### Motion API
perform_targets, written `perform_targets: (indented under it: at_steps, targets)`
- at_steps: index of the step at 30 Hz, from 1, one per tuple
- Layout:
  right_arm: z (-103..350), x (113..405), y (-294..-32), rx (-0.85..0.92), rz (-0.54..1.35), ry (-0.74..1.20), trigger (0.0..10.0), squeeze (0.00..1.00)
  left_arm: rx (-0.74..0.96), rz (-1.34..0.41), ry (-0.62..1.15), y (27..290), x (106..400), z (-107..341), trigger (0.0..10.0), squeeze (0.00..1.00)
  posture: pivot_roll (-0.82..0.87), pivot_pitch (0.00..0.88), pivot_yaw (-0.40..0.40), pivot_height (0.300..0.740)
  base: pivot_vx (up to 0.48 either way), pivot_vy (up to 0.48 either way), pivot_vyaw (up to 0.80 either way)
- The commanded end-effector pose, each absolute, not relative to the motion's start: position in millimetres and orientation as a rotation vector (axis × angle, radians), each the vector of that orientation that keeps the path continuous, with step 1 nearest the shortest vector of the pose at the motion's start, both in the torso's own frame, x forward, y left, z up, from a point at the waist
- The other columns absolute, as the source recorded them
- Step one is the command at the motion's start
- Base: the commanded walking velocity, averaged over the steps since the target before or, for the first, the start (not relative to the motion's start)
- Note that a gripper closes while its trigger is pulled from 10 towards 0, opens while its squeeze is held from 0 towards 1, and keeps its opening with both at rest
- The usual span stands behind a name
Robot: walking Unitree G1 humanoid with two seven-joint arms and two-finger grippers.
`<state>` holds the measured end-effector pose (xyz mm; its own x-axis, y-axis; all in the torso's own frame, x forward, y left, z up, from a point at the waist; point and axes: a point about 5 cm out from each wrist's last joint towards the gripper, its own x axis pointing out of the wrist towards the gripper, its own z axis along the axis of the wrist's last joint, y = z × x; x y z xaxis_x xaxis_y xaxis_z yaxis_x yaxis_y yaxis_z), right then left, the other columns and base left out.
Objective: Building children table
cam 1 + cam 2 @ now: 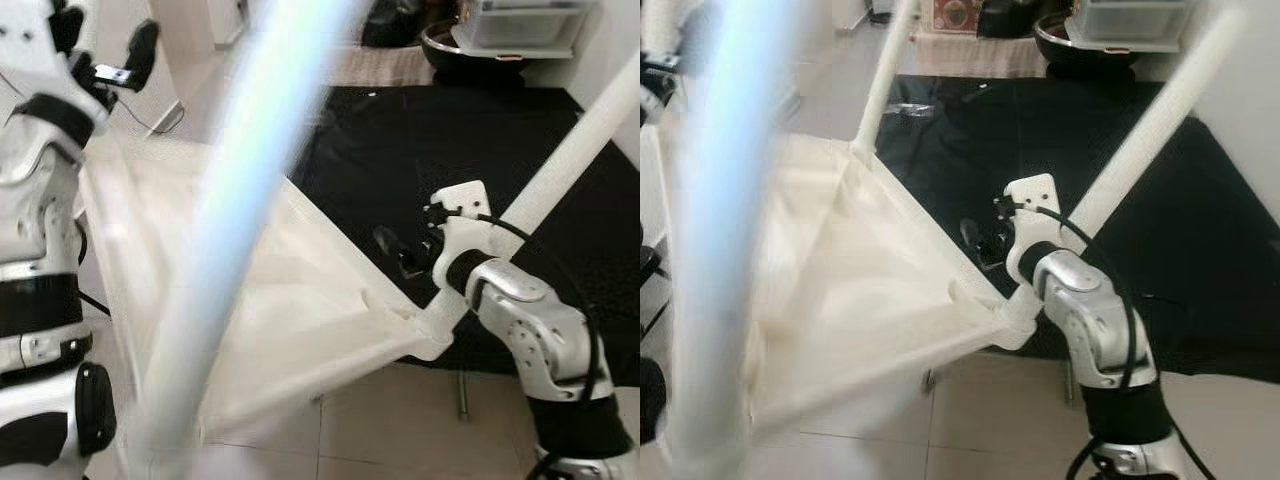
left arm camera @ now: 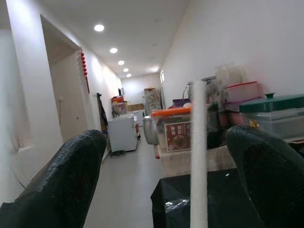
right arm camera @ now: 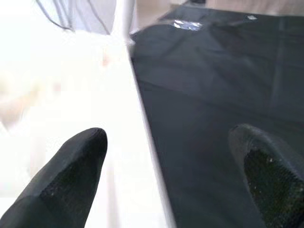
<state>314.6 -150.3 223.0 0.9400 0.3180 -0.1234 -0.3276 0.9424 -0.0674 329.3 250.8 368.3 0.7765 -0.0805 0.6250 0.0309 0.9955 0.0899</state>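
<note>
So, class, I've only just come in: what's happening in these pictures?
A humanoid robot is working on a white children's table that lies upside down, its legs pointing up, partly over a black mat. The right gripper hovers open by the table's edge near one leg. The left gripper is raised high and open, holding nothing.

Your right arm point(image 1: 530, 330) is silver with black joint bands, a white wrist bracket and black cable; your grippers' fingers point(image 2: 66, 185) are black and textured.
</note>
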Motion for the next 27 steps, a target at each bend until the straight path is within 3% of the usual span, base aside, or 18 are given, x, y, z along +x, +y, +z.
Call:
perform_targets:
  at_steps: [1, 15, 27]
  targets:
    - [216.8, 316.8, -163.9, -0.095, 0.253, 0.159, 10.0, 0.0, 0.071, -0.049, -0.699, 253.8, 324.8, 368.1, 10.0, 0.0, -0.03, 0.079, -0.027, 0.74, 0.0, 0.0, 0.0]
    - [212.3, 321.8, -191.2, -0.12, 0.098, 0.182, 10.0, 0.0, 0.121, -0.058, -0.723, 257.6, 318.1, 377.1, 10.0, 0.0, -0.03, 0.071, -0.023, 0.74, 0.0, 0.0, 0.0]
    - [213.1, 322.4, -189.7, -0.122, 0.089, 0.181, 10.0, 0.0, 0.121, -0.121, -0.652, 248.1, 320.5, 362.1, 10.0, 0.0, -0.02, 0.078, -0.024, 0.74, 0.0, 0.0, 0.0]
